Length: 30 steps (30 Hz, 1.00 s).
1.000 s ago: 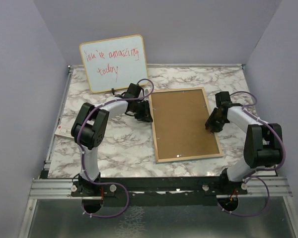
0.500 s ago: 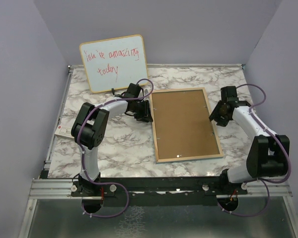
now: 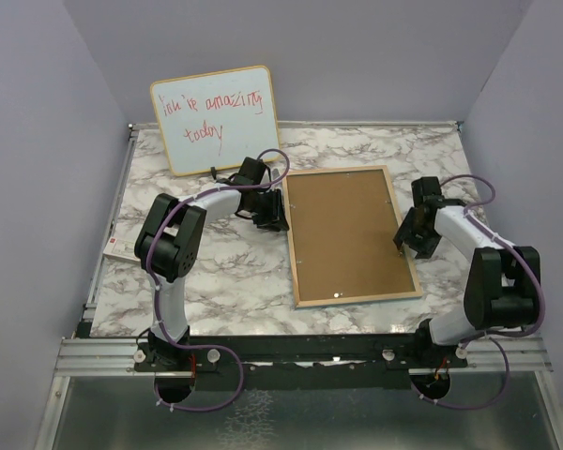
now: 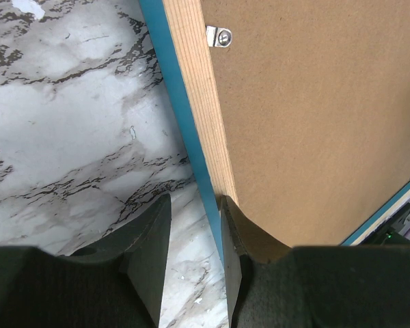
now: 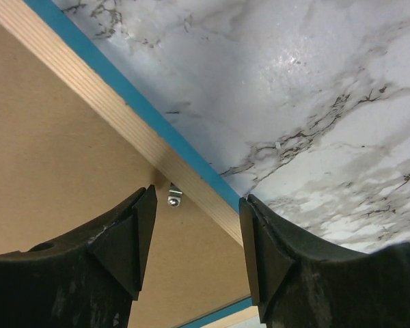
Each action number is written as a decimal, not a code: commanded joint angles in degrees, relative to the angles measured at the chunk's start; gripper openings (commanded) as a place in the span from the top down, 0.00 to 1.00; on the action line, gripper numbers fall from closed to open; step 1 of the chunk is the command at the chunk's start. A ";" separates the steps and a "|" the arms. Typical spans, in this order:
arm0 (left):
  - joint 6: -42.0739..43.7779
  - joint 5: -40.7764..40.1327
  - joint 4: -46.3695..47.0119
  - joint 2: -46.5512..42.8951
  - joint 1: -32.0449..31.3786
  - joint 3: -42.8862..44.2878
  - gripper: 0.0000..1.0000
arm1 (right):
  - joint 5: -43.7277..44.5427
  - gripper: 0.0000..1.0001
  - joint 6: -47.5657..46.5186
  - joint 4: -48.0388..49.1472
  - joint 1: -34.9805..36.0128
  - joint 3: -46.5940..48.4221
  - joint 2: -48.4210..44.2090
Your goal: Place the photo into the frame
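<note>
Tools first. At the left rim of the frame [image 3: 357,299], far half: left tool [image 3: 273,217], spread a little, pinching nothing. One finger [image 4: 150,253] over bare marble outside the rim, the other at the wood rim, blue edge running into the gap. At the frame's right rim, about mid-length: right tool [image 3: 410,236], spread wide, astride the rim with room on both sides, pinching nothing. One of its fingers over the backing board [image 3: 342,234], the other over marble outside the frame.

Against half a second back: right tool drawn nearer along the frame's right rim, arm folded back toward its base. Against a full second back: much the same spot as now. Left tool at the same place on the left rim in all three. Frame, backing board and whiteboard [image 3: 216,117] unmoved.

Frame flat on the surface [image 3: 216,272], wood face up, blue edge below, backing board seated inside it.

Counted:
- arms 2, tools 2
- frame 1, backing board 1
- whiteboard 1, red handwriting, propped beyond the frame's far-left corner
- metal clips [image 4: 219,37] on the board just inside the left rim, 2
- clips just inside the right rim, 2
- pale flat card [image 3: 114,246] 1, well left of the frame at the surface's edge
</note>
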 commanded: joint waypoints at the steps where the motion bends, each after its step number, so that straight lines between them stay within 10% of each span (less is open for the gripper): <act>1: 1.25 -2.33 -2.20 2.30 0.45 -0.87 0.64 | -0.24 0.41 0.61 0.30 -0.25 -1.31 2.07; 22: 0.81 -1.80 -2.16 3.16 0.36 -0.50 0.64 | -3.58 0.90 0.65 3.99 -0.33 -3.06 2.76; 30: 0.52 -3.76 -2.67 1.20 0.36 0.33 0.58 | 0.53 0.51 1.43 -1.02 -0.42 2.36 -3.15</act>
